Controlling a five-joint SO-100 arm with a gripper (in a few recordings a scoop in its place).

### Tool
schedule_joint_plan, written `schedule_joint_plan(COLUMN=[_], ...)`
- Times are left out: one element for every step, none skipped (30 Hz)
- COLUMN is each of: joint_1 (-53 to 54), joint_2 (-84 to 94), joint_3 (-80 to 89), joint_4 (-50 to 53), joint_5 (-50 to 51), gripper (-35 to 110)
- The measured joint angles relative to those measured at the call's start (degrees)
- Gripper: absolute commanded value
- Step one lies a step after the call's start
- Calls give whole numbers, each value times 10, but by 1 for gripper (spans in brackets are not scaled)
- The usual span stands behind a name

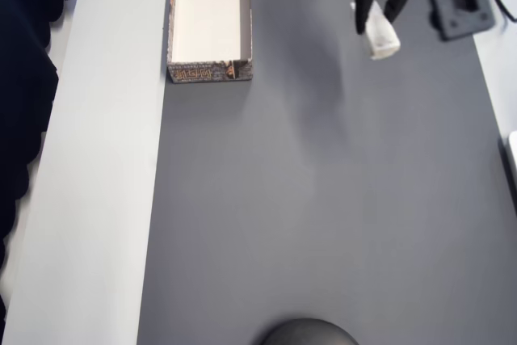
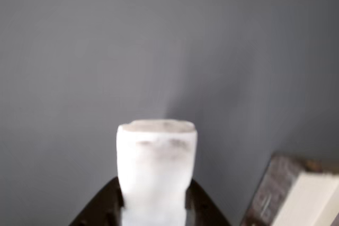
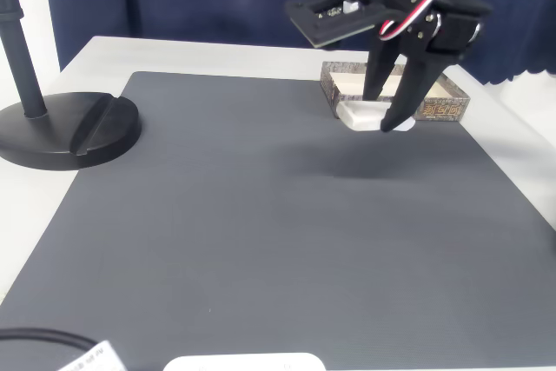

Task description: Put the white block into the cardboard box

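1. The grey mat (image 3: 261,215) covers most of the table, bare in the middle, so there's an open run between the arm and the target.
2. The cardboard box (image 1: 208,72) sits at the mat's top-left edge in the overhead view, open side up, cream inside showing. Looks ready to be dropped into from above.
3. The gripper (image 3: 393,121) hangs above the mat, up off the surface going by the shadow under it in the fixed view, probably so the load clears the box wall.
4. The white block (image 2: 156,170) is pinched between the black fingers, sticking out past the tips. It's over at the top right in the overhead view, well apart from the box. The wrist view is blurry, so I can't say how square the grip is.
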Motion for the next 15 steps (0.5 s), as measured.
schedule_joint_plan(joint_1=[10, 19, 31, 43, 57, 72, 86, 101, 116, 130, 143, 156, 169, 180, 192], joint_2=[-5, -14, -24, -33, -45, -55, -68, -82, -95, -108, -123, -139, -156, -175, -193], joint_3=[-11, -22, -34, -47, -62, -78, -97, -115, -133, -150, -170, -188, -208, -229, -250], joint_4=[5, 11, 15, 19, 23, 27, 33, 39, 47, 55, 63, 70, 77, 84, 90], joint_5=[-5, -9, -11, -11, -11, -7, 1, 10, 18, 25, 31, 38, 49, 63, 76], gripper=[-2, -2, -2, -2, -2, -2, -2, -2, -2, -2, -2, -2, -2, -2, -2])
